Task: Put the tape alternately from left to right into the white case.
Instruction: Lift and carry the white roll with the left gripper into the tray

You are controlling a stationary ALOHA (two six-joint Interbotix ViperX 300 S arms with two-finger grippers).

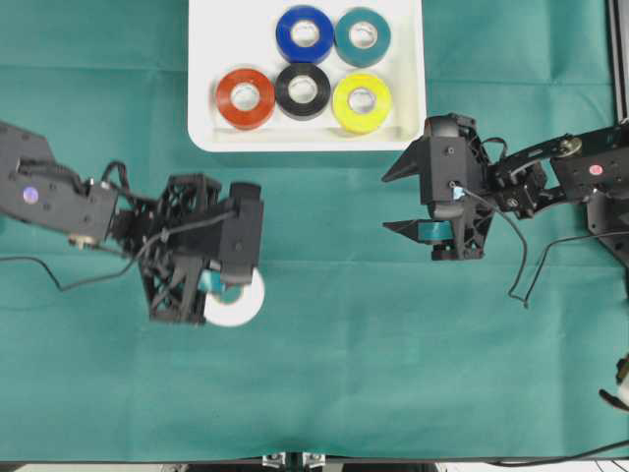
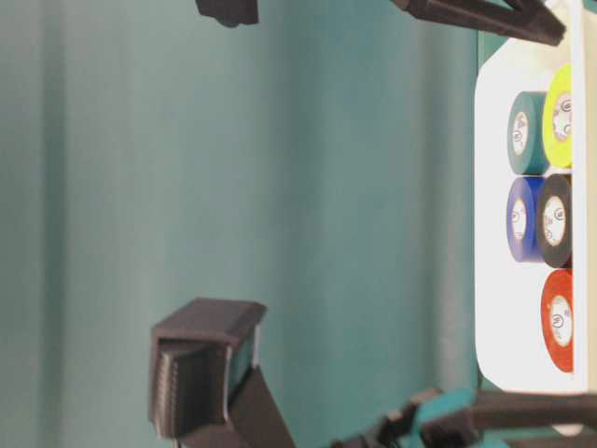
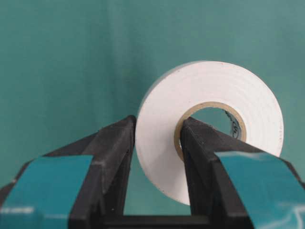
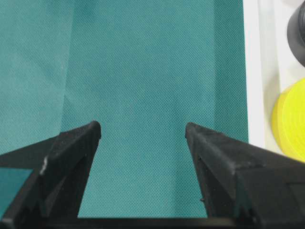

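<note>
clamped through its core and outer wall by the left tool (image 3: 157,138), the white tape roll (image 3: 209,124) hangs off-centre and could swing or slip during the carry. right tool (image 4: 143,131) gapes wide, holding nothing, at right of frame. white case (image 1: 201,59), upper centre, has one free slot at upper left.

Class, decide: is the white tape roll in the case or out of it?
Out: the white tape roll is clamped in the left tool above green cloth.
</note>
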